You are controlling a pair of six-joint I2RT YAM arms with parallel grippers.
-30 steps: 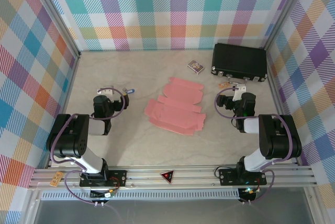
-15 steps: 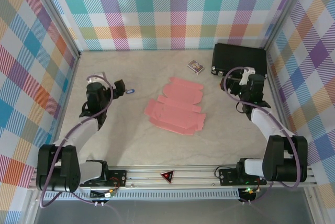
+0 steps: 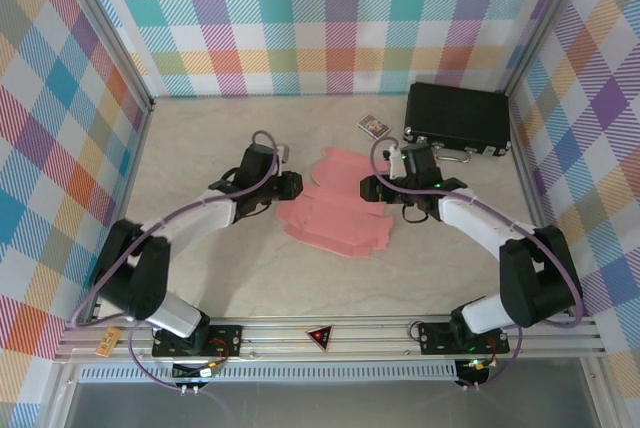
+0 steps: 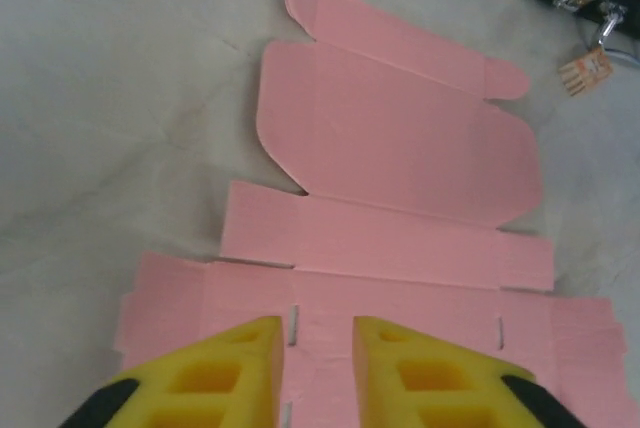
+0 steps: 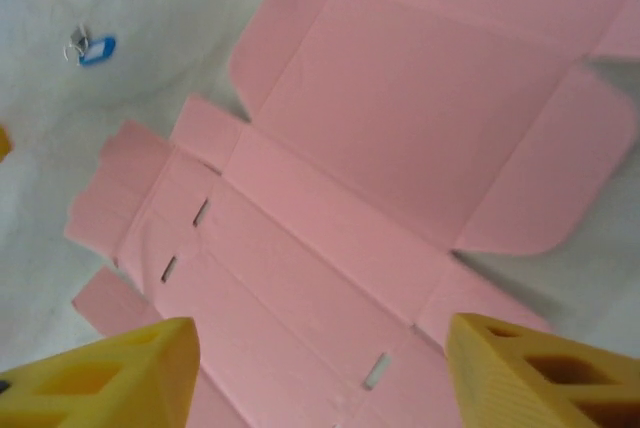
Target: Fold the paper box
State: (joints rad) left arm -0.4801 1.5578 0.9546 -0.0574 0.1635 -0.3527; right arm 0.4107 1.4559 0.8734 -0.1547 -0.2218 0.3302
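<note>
- Lying flat and unfolded mid-table: salmon-pink die-cut thin cardboard sheet, the paper box (image 3: 335,210), no flap raised.
- Sheet layout: panels and creases run roughly left to right, stacked from the far rounded lid flap to the near slotted panels.
- Left gripper (image 3: 288,188): over the sheet's left edge, yellow foam fingers (image 4: 230,368) drawn close with a narrow gap, holding nothing.
- Right gripper (image 3: 372,188): over the sheet's right edge, fingers spread wide, holding nothing.
- Key relation: sheet lies between both grippers, each about equally near its own end flaps; likely next move is lifting panels along the left-right creases.
- Also present: black latched hard case (image 3: 458,116) and small patterned card pack (image 3: 374,126), far right, apart from the sheet.
</note>
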